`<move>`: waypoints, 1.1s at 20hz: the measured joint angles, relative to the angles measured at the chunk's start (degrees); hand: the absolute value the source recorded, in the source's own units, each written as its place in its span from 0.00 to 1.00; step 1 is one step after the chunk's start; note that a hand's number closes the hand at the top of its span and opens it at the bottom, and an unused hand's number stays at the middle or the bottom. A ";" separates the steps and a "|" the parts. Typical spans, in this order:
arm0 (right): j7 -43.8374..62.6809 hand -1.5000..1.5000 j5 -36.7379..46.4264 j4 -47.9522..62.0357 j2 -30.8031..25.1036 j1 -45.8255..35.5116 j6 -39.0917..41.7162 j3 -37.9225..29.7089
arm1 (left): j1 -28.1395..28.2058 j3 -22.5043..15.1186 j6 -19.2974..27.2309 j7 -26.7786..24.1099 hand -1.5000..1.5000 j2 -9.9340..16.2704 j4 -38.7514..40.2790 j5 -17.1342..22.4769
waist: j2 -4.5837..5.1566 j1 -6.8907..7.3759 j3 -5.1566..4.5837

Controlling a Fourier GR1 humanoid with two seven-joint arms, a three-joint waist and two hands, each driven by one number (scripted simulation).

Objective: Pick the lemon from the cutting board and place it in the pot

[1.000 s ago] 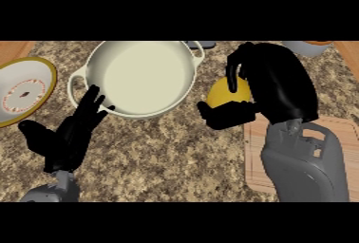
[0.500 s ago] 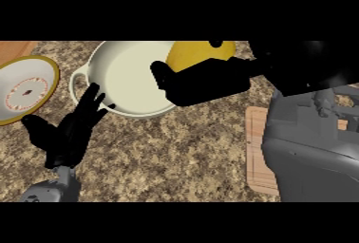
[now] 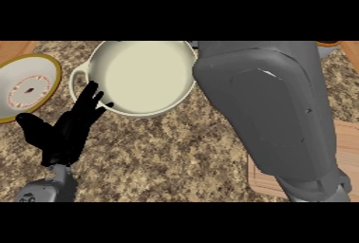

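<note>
My right forearm [image 3: 270, 109] hides its hand and the lemon, so neither shows; it stretches up past the pot's [image 3: 144, 76] right rim. My left hand [image 3: 67, 130] rests open beside the pot.

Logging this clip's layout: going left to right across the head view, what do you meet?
Plate → left hand, open with fingers up → pot, nothing visible inside → right forearm, filling the right side → cutting board at the right edge. The lemon and the right hand are out of view.
</note>
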 measured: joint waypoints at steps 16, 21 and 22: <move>-9.63 0.00 -10.24 32.44 0.01 -4.21 -15.97 3.12 | -0.78 -2.12 0.99 0.57 0.50 -2.00 -0.71 -1.90 | 0.42 1.49 -0.02; -10.66 0.00 -19.93 38.37 0.01 -5.15 -20.59 2.85 | -1.08 -2.80 0.60 0.41 0.50 -2.34 -0.58 -2.00 | 0.59 2.28 -0.04; -11.65 0.00 -21.48 38.94 0.02 -4.93 -21.85 2.46 | -1.18 -2.57 0.50 0.78 0.50 -2.27 -0.79 -1.64 | 0.58 2.23 -0.03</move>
